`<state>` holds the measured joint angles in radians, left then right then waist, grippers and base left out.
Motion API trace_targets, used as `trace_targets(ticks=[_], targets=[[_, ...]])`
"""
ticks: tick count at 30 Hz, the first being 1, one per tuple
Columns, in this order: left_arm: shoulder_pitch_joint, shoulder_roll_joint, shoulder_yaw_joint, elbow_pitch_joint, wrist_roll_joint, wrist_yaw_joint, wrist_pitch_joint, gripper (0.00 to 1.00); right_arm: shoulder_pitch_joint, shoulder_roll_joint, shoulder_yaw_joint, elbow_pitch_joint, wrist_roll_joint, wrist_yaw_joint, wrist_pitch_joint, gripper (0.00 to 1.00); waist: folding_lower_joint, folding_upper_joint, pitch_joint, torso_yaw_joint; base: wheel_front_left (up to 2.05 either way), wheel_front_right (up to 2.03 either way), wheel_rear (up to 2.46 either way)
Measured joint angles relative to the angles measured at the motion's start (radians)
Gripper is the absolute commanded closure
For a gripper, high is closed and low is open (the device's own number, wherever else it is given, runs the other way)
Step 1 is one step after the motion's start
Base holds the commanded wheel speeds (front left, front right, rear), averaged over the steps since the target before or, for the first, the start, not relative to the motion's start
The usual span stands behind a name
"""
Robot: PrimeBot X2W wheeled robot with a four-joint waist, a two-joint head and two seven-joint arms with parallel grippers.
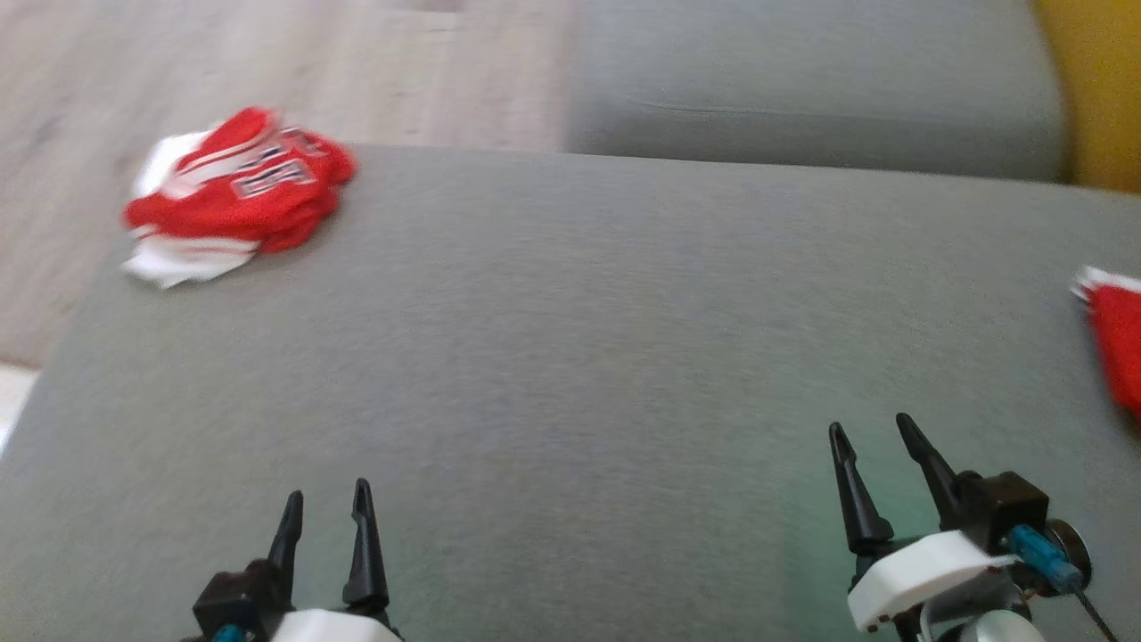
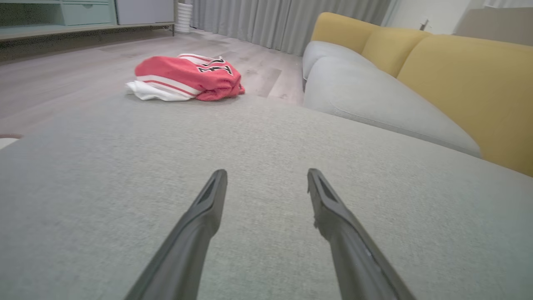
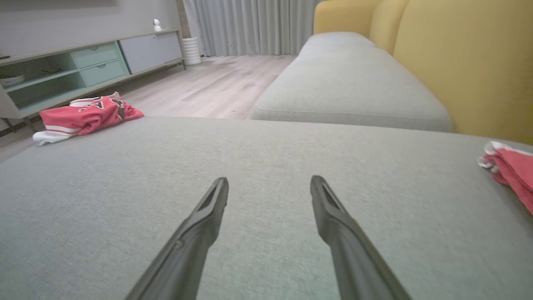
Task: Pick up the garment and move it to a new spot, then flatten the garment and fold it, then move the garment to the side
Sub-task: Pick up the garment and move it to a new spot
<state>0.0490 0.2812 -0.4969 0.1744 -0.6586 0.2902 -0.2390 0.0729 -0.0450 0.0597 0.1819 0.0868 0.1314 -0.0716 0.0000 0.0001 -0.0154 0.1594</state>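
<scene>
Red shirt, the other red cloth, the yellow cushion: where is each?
red shirt [image 1: 223, 212], head view, on its red middle fold.
other red cloth [image 1: 1121, 348], head view, on its red part by the picture's right edge.
yellow cushion [image 3: 466, 62], right wrist view, on its front face.

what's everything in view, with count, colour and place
crumpled red and white jersey garment: 1, red with white trim, far left corner of front cushion
second red and white cloth: 1, red, right edge of that cushion, cropped
grey fabric sofa cushions: 2, grey, one in front, one beyond
yellow sofa backrests: at least 2, yellow, behind cushions
pale wood floor: 1, pale, far left
low mint-green cabinet: 1, mint and grey, across the floor
left gripper: 1, dark, open, lower left
right gripper: 1, dark, open, lower right
</scene>
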Motion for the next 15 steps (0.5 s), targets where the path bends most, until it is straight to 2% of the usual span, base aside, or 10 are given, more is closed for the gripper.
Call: trace_targets(ticks=[9, 15], targets=[[-0.002, 0.029, 0.009, -0.022, 0.001, 0.009, 0.002, 0.0, -0.001, 0.0, 0.02, -0.007, 0.002, 0.0, 0.0, 0.0, 0.0, 0.0, -0.007, 0.23, 0.0, 0.0, 0.0], [0.036, 0.04, 0.059, -0.074, 0.001, 0.043, -0.001, 0.0, -0.036, 0.0, 0.116, 0.0, 0.009, 0.0, 0.001, 0.0, 0.0, 0.0, 0.002, 0.349, 0.0, 0.0, 0.0]])
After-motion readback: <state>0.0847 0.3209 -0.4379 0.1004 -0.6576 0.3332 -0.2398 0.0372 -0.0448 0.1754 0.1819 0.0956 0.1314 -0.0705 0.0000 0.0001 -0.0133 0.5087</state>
